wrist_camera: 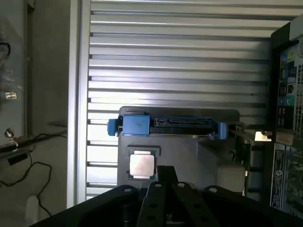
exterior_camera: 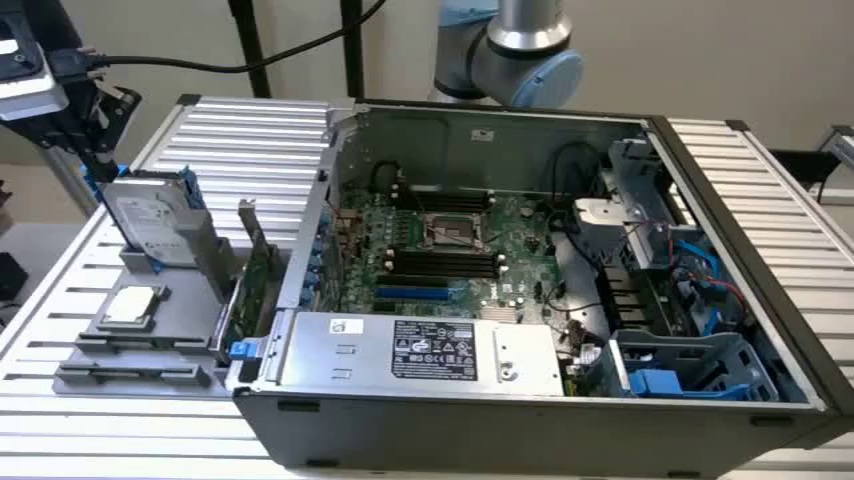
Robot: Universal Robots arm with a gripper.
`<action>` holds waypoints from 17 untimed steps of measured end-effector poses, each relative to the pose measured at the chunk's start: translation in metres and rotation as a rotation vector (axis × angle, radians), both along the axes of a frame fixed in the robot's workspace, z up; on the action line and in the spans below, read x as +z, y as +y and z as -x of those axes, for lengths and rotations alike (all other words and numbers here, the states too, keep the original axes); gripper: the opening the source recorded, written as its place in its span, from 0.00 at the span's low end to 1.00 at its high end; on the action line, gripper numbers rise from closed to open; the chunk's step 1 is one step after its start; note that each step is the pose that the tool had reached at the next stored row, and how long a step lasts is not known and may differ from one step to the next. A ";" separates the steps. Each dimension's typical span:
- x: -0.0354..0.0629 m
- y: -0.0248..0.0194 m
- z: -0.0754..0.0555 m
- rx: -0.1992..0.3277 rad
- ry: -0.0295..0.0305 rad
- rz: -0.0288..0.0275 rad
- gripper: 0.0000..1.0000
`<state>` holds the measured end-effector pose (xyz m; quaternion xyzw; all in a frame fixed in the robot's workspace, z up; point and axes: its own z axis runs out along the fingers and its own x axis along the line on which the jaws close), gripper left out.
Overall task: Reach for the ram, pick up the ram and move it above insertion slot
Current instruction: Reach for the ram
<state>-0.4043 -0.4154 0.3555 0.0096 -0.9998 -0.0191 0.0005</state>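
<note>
My gripper hangs at the exterior view's far left, high above the grey parts holder. In the wrist view its black fingers stand shut with nothing between them, over the holder's silver processor. A thin green expansion card stands on edge at the holder's side nearest the case, apart from the gripper. The black memory slots lie in a row on the motherboard inside the open computer case.
A hard drive in a blue caddy stands upright in the holder. The green card has a metal bracket. The arm's base rises behind the case. The slatted table surrounds everything.
</note>
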 end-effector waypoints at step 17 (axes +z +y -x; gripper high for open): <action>-0.0003 -0.0066 0.000 0.000 -0.0001 0.0001 0.11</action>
